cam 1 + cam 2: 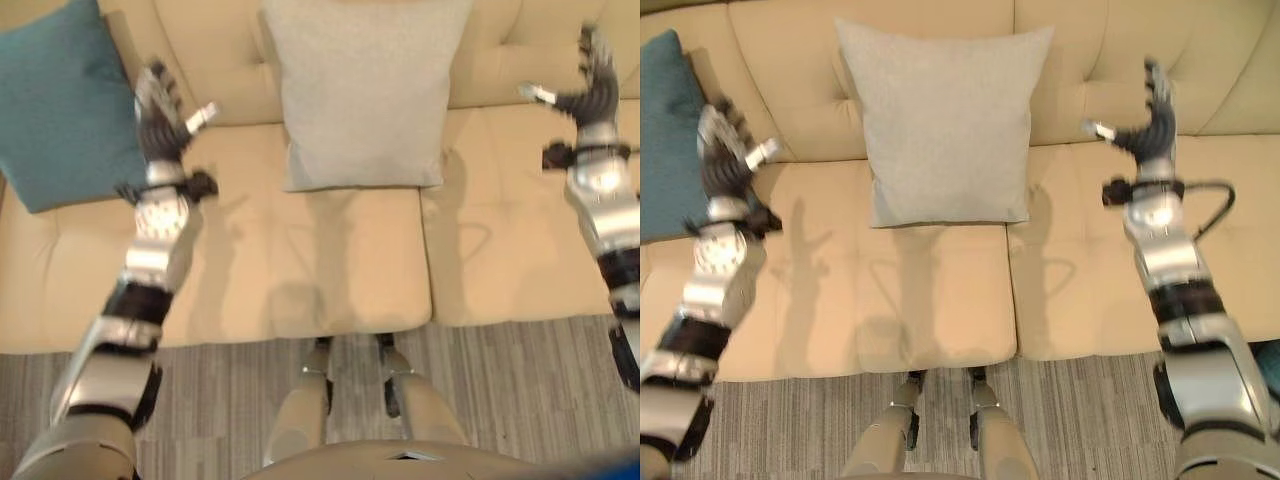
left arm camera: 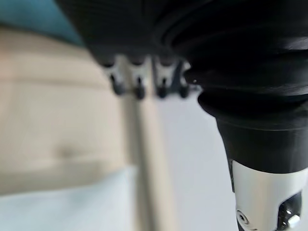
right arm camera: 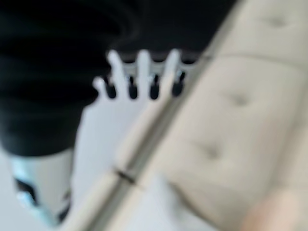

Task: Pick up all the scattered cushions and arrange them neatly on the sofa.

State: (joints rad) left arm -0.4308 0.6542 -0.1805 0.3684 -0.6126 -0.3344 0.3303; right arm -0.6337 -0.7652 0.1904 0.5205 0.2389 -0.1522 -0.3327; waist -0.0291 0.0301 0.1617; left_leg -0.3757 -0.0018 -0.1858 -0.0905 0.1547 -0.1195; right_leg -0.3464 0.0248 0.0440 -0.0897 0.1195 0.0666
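Sofa [image 1: 330,270] is a plain cream-beige with tufted dimples across the backrest. The teal cushion [image 1: 60,105] on the left is solid, no print. The middle cushion [image 1: 945,125] is pale grey with a faint heathered weave. The floor [image 1: 840,420] is grey with thin stripes.

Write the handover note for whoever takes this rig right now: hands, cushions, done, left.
Left hand: open, raised over the seat, holding nothing.
Right hand: open, raised over the right seat, holding nothing.
Grey cushion: upright against the backrest of the beige sofa, middle seat.
Teal cushion: leaning on the backrest at the robot's left end.
Done: both visible cushions are on the sofa.
Left: check the floor beyond view; straighten the teal cushion if wanted.
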